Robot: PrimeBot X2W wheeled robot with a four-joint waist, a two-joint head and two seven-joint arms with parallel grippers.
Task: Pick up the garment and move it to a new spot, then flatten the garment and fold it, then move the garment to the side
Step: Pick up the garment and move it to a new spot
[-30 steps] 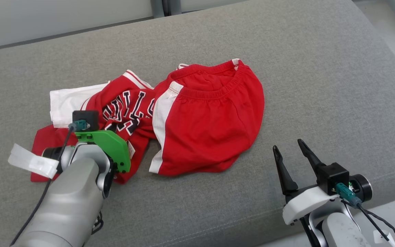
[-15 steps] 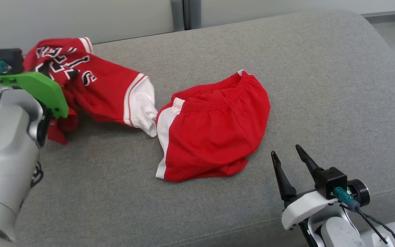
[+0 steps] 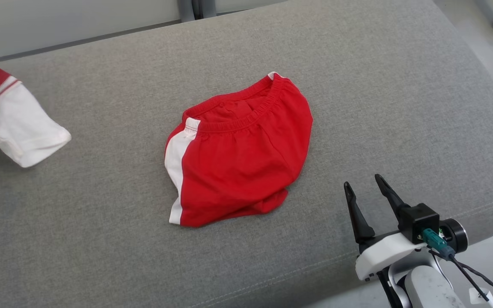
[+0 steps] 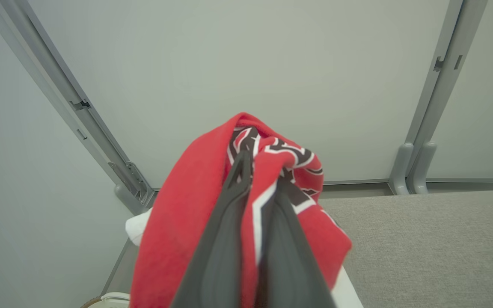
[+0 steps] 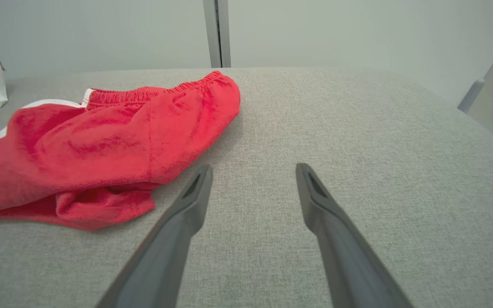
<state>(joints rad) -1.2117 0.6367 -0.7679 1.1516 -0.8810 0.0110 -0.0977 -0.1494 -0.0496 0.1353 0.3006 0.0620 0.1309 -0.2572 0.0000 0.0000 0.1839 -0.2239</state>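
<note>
The left hand (image 4: 259,179) is clamped on the red shirt (image 4: 195,192), held up at the far left of the couch (image 3: 101,239), sleeve hanging down. The right hand (image 3: 363,180), fingers apart, is far from it, near the shorts (image 3: 238,158).

My left gripper (image 4: 257,179) is up high, fingers pinched tight on the red jersey (image 4: 186,201). My right gripper (image 3: 363,182) sits at the grey cushion's (image 3: 101,239) near right edge, fingers spread wide, pointing forward.

Bright even light, soft faint shadows, near fingers blurred
</note>
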